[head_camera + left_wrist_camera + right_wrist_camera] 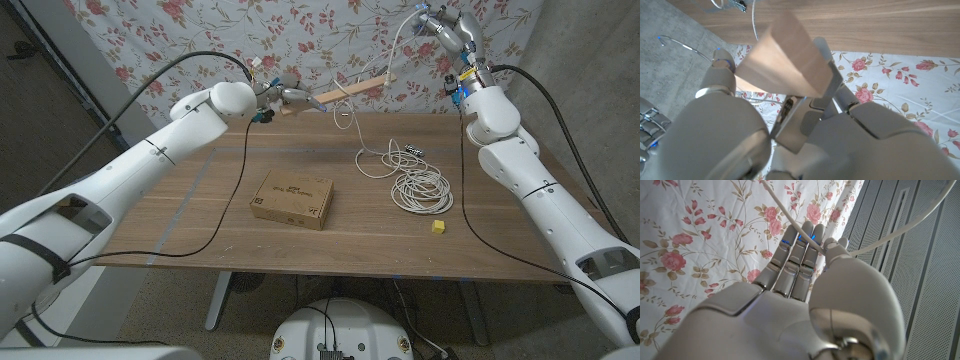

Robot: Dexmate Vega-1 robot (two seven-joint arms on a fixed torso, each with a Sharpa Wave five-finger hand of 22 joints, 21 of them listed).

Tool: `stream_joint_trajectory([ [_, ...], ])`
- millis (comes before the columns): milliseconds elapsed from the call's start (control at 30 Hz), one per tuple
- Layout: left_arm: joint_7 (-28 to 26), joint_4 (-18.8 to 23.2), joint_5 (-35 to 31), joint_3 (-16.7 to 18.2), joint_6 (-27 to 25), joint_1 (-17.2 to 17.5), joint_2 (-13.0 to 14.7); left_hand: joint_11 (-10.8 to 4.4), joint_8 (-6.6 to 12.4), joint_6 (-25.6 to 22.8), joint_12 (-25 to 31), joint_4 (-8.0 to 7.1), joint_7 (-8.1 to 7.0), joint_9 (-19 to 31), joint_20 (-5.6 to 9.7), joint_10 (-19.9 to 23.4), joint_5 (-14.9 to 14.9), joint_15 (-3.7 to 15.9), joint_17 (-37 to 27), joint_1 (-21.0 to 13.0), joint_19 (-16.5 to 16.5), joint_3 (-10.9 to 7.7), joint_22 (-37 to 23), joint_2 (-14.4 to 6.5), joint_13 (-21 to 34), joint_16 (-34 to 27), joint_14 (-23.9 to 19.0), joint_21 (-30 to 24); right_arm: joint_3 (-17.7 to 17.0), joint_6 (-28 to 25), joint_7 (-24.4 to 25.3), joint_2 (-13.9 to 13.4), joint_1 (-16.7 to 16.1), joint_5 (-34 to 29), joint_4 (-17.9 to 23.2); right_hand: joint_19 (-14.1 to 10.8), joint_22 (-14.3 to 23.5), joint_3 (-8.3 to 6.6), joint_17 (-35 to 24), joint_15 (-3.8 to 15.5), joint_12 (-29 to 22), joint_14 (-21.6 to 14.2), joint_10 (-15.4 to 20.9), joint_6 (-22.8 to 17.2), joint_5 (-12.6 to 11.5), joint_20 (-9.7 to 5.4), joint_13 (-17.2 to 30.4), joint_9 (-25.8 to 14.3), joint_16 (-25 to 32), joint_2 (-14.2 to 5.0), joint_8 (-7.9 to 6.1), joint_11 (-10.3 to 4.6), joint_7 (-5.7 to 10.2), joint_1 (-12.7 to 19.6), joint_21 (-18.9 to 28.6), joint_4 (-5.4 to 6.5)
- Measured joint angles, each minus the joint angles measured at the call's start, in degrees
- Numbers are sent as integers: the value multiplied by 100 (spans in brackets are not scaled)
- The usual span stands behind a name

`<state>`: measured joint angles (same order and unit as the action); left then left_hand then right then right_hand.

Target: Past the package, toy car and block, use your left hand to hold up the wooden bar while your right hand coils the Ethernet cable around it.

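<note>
So left hand (272,97) gripped one end of the wooden bar (345,90), holding it up over the table's (180,215) far edge, a loop of Ethernet cable (420,188) already around it. Left wrist view showed the bar's (785,57) cut end clamped between the fingers (827,90). Right hand (447,28) was raised high against the floral backdrop (200,30); right wrist view showed the cable (900,230) pinched at the thumb, other fingers (797,255) straight and together. Rest of the cable lay coiled near the yellow block (438,227), package (292,198) mid-table.
</note>
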<state>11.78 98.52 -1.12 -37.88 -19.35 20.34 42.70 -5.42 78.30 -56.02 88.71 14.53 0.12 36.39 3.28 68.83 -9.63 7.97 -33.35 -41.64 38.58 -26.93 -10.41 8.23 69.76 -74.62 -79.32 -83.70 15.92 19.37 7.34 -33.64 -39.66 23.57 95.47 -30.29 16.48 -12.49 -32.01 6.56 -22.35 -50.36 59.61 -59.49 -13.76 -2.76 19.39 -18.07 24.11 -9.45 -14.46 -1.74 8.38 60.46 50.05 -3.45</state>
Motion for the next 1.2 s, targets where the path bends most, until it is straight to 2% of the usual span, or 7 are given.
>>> stream_joint_trajectory([
  [133, -172, 0, -3, 0, 90, 0, 0, 0, 0, 0, 0, 0, 0, 0, 21, 0, 0, 0, 4, 0, 21, 0, 0, 0, 1, -1, 0, 0, -42, 0, 0, -78, -215, 0, 105, 0, -2, 8, -27, 21, 1, -21, 40, 0, 0, 0, 0, 0, -1, 0, 11, 40, 0, 1, 27, 8],
  [267, -278, -176, 0, 131, 168, 55, -147, 1, 0, 0, 0, 0, 0, 0, 21, 0, 0, -1, 44, 0, 20, 0, 0, 0, 11, -1, 1, 0, -63, 89, -146, -132, -355, 170, 163, 0, -27, 9, -26, 30, 1, -31, 40, 0, 0, 0, 0, 0, -1, -1, 18, 40, 0, 2, 46, 8],
  [300, -304, -208, 3, 136, 194, 55, -168, 0, 0, 0, 0, 0, 0, 0, 20, 0, 1, -1, 44, 0, 20, 0, 0, 0, 15, -2, 1, 0, -70, 142, -323, -160, -426, 333, 177, 0, -27, 8, -26, 30, 1, -31, 50, 0, 0, 0, 0, 0, -1, -1, 20, 29, 0, 3, 46, 8],
  [700, -436, -457, 8, 136, 409, -37, -329, -10, 1, 0, 0, 0, 0, 0, 21, 12, 1, -2, 83, 0, 20, 0, 0, 0, 17, -3, 2, 1, -70, 219, -898, -286, -761, 888, 118, 4, -62, 8, -80, 41, 13, -102, 112, 0, 0, 4, -26, 0, -18, 0, 16, 50, 0, 49, 188, 6],
  [933, -451, -534, 34, 123, 527, -70, -391, -20, 1, 0, 0, 0, 0, 0, 21, 41, 1, -11, 92, 0, 20, 0, 0, 0, -2, -40, 11, 1, -22, -13, -1205, -366, -872, 1270, -29, -4, -80, 7, -106, 43, 23, -186, 196, 0, 0, -2, -77, 0, -24, -7, 17, 71, 0, 88, 296, 4],
  [1067, -449, -562, 60, 120, 575, -83, -422, -20, 1, 0, 0, 0, 0, 0, 21, 42, 1, -12, 92, 0, 20, 0, 0, 0, 2, -61, 12, 1, 21, -268, -1445, -376, -867, 1575, -184, -43, -96, -53, -106, 51, 28, -238, 257, 0, 1, 0, -106, 0, -27, -8, 17, 112, 0, 102, 343, -25],
  [1200, -409, -589, 106, 118, 636, -95, -451, -19, 1, 0, 0, 0, 0, 0, 21, 42, 1, -13, 113, 0, 20, 0, 0, 0, 13, -62, 13, 1, 83, -546, -1687, -361, -786, 1879, -424, -115, -107, -88, -106, 9, 36, -280, 258, 0, 2, 71, -133, 21, -35, -15, 17, 112, -1, 125, 430, -59],
])
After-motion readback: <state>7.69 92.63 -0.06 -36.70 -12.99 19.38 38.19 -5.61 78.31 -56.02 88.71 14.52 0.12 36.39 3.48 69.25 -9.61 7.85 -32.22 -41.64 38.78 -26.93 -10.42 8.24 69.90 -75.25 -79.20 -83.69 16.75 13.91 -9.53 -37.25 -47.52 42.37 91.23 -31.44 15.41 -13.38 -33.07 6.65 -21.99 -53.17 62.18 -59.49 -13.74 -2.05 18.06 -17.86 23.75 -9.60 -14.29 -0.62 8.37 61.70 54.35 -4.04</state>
